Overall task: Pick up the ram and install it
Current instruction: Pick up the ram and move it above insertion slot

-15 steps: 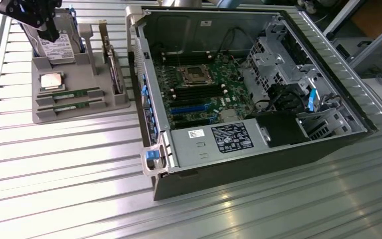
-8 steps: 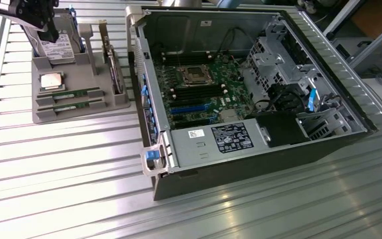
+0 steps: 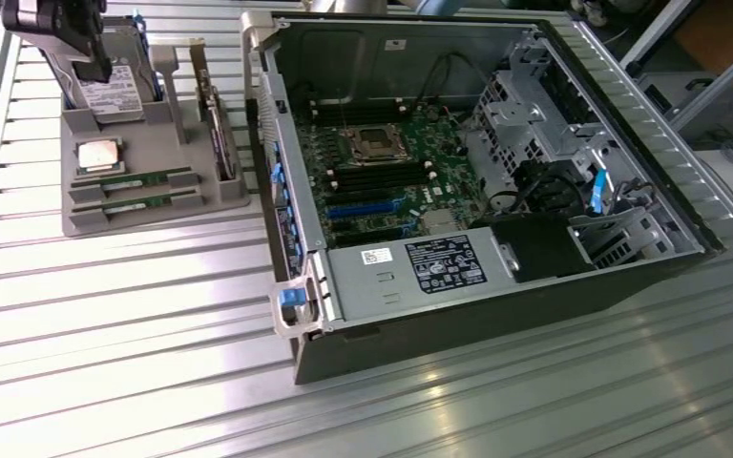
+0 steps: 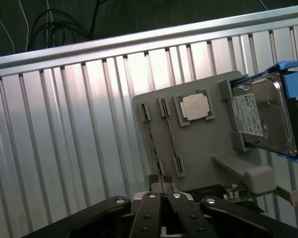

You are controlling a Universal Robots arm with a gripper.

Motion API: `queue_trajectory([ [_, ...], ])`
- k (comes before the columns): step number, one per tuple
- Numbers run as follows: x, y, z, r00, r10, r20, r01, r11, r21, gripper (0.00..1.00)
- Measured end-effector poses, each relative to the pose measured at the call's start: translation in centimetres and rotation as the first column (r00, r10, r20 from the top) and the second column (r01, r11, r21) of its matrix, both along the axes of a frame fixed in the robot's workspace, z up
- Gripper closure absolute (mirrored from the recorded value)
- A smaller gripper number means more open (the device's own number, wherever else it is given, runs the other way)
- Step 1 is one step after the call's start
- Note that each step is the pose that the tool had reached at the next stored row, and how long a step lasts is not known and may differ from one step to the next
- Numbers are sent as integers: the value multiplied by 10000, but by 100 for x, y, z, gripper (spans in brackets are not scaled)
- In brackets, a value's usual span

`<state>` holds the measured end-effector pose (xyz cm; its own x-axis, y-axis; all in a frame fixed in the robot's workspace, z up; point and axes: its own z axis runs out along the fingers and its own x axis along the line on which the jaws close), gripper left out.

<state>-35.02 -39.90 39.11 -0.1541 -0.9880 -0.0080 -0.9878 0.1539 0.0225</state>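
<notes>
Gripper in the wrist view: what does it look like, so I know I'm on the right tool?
The gripper is matte black: jointed linkage bars spreading to either side, round silver pivot pins at the joints, and two slim black fingers running side by side to narrow tips.

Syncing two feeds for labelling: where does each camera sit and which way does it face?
Exterior view: high off the arm, looking down at the open computer case and, at the exterior view's left, the grey parts holder; the gripper hangs near the holder.
Wrist view: on the wrist, looking down past the shut gripper onto the holder.
Both show the holder, ram sticks, processor, hard drive and gripper.
</notes>
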Motion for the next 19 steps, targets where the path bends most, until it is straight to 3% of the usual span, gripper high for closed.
queue_trajectory([
  [4,0,0,-2,9978,666,0,-666,9978,-6,90],
  [9,-1,-3,-2,9977,685,0,-685,9977,-1,90],
  [13,0,-7,-2,9976,687,0,-687,9976,5,64],
  [19,-1,-8,-14,9976,686,1,-686,9976,6,64],
])
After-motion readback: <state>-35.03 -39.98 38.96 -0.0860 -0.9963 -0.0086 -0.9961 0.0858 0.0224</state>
